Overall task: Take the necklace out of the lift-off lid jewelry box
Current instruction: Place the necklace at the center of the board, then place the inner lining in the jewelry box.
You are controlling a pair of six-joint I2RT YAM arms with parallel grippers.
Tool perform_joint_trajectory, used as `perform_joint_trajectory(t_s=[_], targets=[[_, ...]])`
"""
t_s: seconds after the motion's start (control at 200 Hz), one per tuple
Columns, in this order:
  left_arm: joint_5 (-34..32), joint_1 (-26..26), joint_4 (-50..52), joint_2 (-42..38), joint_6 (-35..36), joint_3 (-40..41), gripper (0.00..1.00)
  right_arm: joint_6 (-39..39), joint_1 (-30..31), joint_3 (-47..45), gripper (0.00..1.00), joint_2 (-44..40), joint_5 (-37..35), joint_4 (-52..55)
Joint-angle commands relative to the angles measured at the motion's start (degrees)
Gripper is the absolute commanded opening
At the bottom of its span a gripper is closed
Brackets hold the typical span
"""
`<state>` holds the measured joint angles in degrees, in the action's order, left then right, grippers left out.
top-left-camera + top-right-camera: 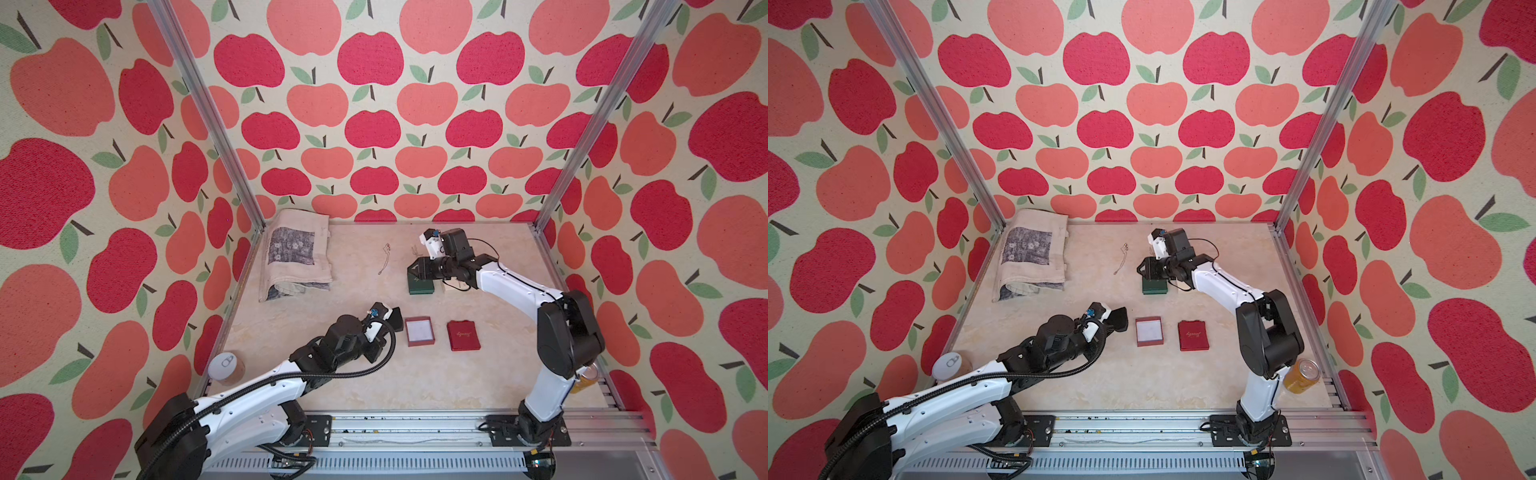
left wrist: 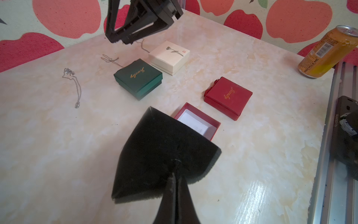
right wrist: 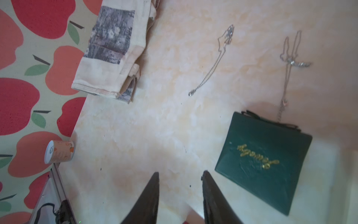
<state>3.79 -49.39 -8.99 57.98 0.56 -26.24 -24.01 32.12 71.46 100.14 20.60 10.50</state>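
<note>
- Necklace (image 3: 294, 63) lies on the tabletop (image 3: 135, 135), its chain reaching the shut green box (image 3: 265, 161); two more chains lie nearby.
- Red box (image 1: 419, 331) stands open, lid (image 1: 463, 336) beside it.
- Left jaws pinch a black velvet pad (image 2: 164, 151); right jaws spread, empty.

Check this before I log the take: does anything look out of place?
Yes. The left pincer is shut on a black insert pad beside the open red box, which shows only white paper. Three necklaces lie loose on the tabletop; one chain runs right up to the closed green box.
</note>
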Motion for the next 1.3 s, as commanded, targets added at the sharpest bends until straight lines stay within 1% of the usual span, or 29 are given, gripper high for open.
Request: perform_joint_trajectory(t_s=[0.0, 0.13, 0.175, 0.235, 0.355, 0.49, 0.58, 0.82, 1.051, 1.201, 1.246, 1.296], targets=[[0.47, -1.05, -3.52, 4.05, 3.84, -3.12, 0.00, -1.90, -0.23, -8.41, 0.42, -5.75, 4.27, -3.04], [-3.30, -3.02, -5.89, 11.12, 5.06, -5.11, 0.00, -5.21, 0.02, -17.23, 0.48, -13.68, 6.03, -5.98], [-3.70, -3.32, -7.19, 13.18, 4.97, -5.56, 0.00, -6.14, 0.33, -19.87, 0.50, -16.33, 5.95, -6.76], [-3.27, -3.58, -8.61, 15.90, 4.83, -6.50, 0.00, -7.06, 0.65, -22.40, 0.52, -19.16, 6.07, -7.03], [-4.76, -4.53, -10.81, 20.62, 5.21, -8.51, 0.00, -8.14, 1.62, -25.59, 0.55, -23.10, 5.35, -6.13], [-5.14, -4.72, -12.51, 24.18, 4.99, -10.17, 0.00, -8.74, 3.00, -27.38, 0.59, -24.55, 4.29, -5.41], [-5.46, -5.01, -13.65, 25.86, 4.92, -10.91, 0.00, -9.38, 3.92, -28.17, 0.59, -24.25, 3.61, -5.45], [-5.97, -5.89, -17.41, 26.58, 4.48, -10.28, 0.00, -10.27, 4.75, -30.06, 0.59, -23.21, 2.21, -7.30], [-4.16, -6.47, -21.02, 25.66, 4.79, -8.09, 0.00, -11.26, 4.79, -30.42, 0.55, -21.48, 2.77, -9.63], [-3.81, -6.68, -19.73, 25.43, 5.06, -7.98, 0.00, -11.89, 4.73, -30.42, 0.42, -21.08, 2.88, -10.67], [-3.67, -6.73, -19.73, 25.12, 5.20, -7.82, 0.00, -11.91, 4.79, -30.42, 0.39, -21.03, 2.96, -10.95], [-3.29, -6.75, -19.74, 24.93, 5.20, -7.43, 0.00, -11.89, 4.75, -30.34, 0.33, -20.80, 3.25, -11.11]])
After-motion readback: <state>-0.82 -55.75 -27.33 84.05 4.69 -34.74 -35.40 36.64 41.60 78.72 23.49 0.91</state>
